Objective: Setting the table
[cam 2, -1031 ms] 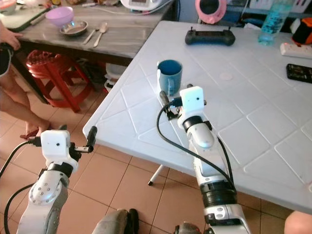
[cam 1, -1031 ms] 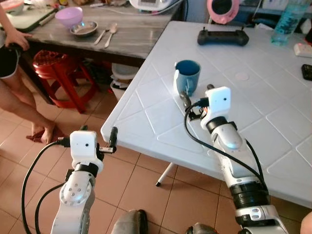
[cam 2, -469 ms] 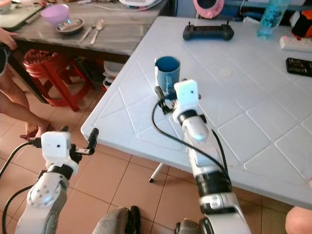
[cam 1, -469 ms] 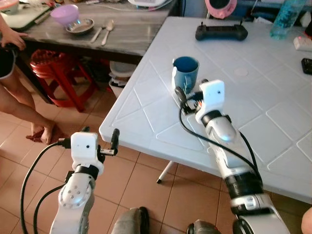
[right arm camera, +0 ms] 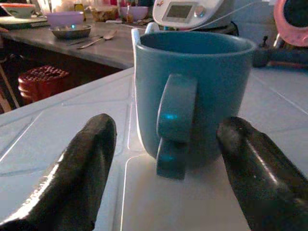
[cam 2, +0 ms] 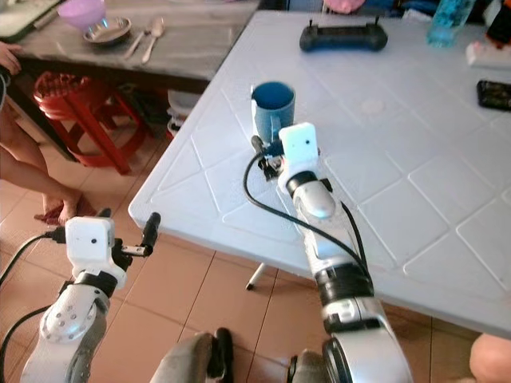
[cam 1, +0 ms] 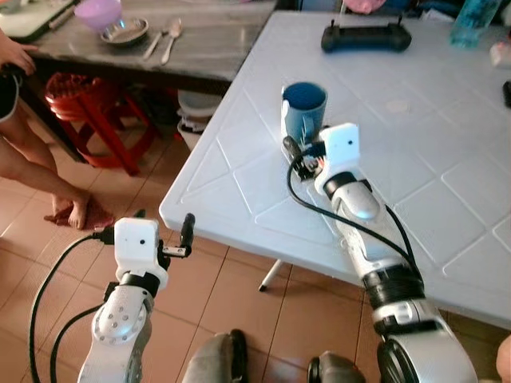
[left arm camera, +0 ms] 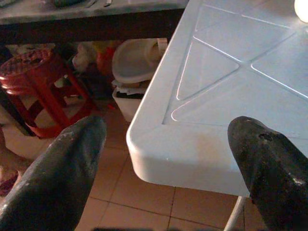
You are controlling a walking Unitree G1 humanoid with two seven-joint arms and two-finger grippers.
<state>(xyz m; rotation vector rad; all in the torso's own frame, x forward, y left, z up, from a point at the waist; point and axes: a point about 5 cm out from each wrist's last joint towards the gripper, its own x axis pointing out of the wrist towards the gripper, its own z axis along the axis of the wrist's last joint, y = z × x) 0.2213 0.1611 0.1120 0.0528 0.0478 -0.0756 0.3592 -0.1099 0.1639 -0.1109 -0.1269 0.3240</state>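
No readable text, labels, brands or numbers anywhere.

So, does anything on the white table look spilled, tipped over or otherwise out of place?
Nothing stands out. The blue mug stands upright on the white table, handle toward the right gripper, whose open fingers sit apart from it on either side. No spill shows. The left gripper hangs open off the table's corner.

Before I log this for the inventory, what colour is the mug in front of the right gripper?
Blue; the mug shows best in the right wrist view.
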